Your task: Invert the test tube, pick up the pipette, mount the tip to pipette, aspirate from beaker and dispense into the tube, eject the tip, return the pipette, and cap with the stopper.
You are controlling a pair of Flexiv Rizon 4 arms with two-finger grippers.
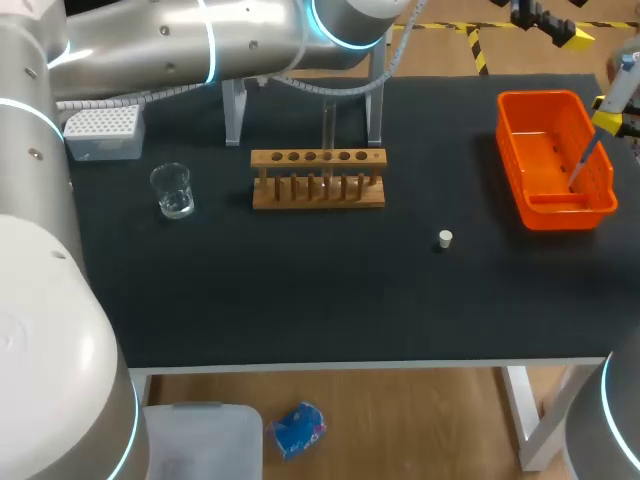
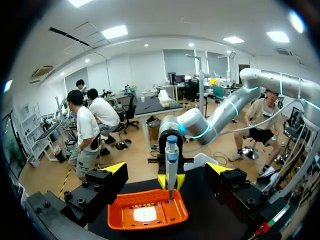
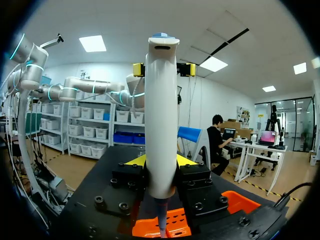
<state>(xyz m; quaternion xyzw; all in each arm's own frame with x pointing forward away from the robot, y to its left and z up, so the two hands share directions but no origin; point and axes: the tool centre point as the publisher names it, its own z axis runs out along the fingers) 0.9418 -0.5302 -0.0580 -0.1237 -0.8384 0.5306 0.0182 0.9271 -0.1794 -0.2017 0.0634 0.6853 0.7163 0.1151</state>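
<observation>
My right gripper [image 1: 612,112] hangs at the table's right edge, shut on the white and blue pipette [image 1: 622,78]. The pipette's thin lower end points down into the orange bin [image 1: 520,150]. In the right wrist view the pipette [image 3: 161,115] stands upright between the fingers of my right gripper [image 3: 161,162]. My left gripper [image 2: 167,170] is open and empty, facing the pipette [image 2: 171,165] and the bin [image 2: 120,220] from the far side. A clear test tube [image 1: 327,125] stands in the wooden rack [image 1: 318,195]. Also on the table are the glass beaker [image 1: 173,190] and the white stopper [image 1: 445,238].
A white tip box [image 1: 103,133] sits at the back left. A metal stand [image 1: 235,110] rises behind the rack. My left arm [image 1: 200,40] spans the back of the table. The black mat lies bare between the rack, the stopper and the front edge.
</observation>
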